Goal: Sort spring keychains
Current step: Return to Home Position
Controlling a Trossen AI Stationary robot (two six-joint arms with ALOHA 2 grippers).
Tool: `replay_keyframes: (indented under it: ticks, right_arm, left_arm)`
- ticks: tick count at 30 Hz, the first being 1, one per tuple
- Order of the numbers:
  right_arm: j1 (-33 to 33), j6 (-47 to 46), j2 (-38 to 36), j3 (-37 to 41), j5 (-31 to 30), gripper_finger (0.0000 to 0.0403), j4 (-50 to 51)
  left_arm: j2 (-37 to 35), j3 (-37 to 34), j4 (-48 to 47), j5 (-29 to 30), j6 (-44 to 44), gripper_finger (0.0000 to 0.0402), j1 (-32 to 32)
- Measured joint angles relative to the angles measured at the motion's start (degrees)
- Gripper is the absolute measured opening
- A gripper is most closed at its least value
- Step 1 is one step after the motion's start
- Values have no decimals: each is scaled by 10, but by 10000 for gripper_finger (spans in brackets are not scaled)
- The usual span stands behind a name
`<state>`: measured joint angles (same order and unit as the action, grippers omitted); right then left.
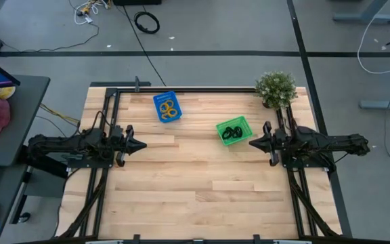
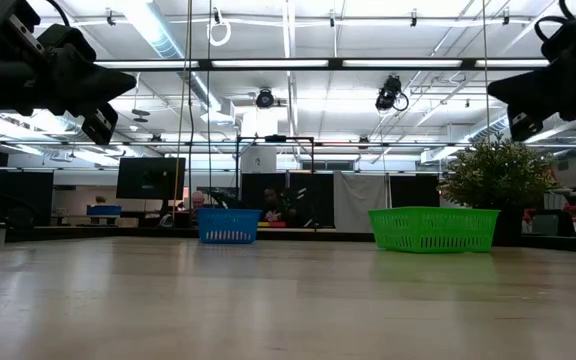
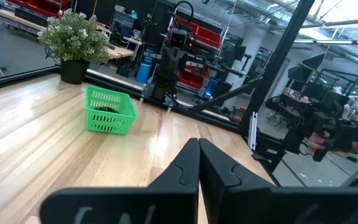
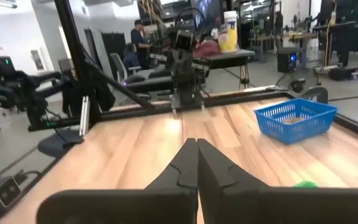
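Orange spring keychains (image 1: 168, 108) lie inside the blue bin (image 1: 167, 106) at the table's far left; black spring keychains (image 1: 232, 131) lie inside the green bin (image 1: 233, 130) right of centre. The blue bin (image 4: 295, 119) shows in the right wrist view, the green bin (image 3: 108, 111) in the left wrist view. My left gripper (image 1: 141, 144) hovers shut at the table's left side, pointing right, above the wood. My right gripper (image 1: 252, 143) hovers shut at the right side, pointing left, just near of the green bin. Neither touches anything.
A potted plant (image 1: 276, 88) stands at the far right corner. A black frame rail (image 1: 202, 87) runs along the far edge. Bare wood (image 1: 195, 183) spans the middle and near part of the table. People show in the room beyond.
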<state>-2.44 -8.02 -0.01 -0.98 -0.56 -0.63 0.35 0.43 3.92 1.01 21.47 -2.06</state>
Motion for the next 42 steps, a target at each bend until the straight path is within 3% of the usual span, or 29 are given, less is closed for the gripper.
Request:
replay_keyframes:
  ticks: [17,42]
  right_arm:
    - [1,87,11,0,-5,15,-2]
    - [1,81,15,0,-3,16,-2]
  left_arm:
    - [0,0,0,0,0,3,0]
    - [0,0,0,0,0,3,0]
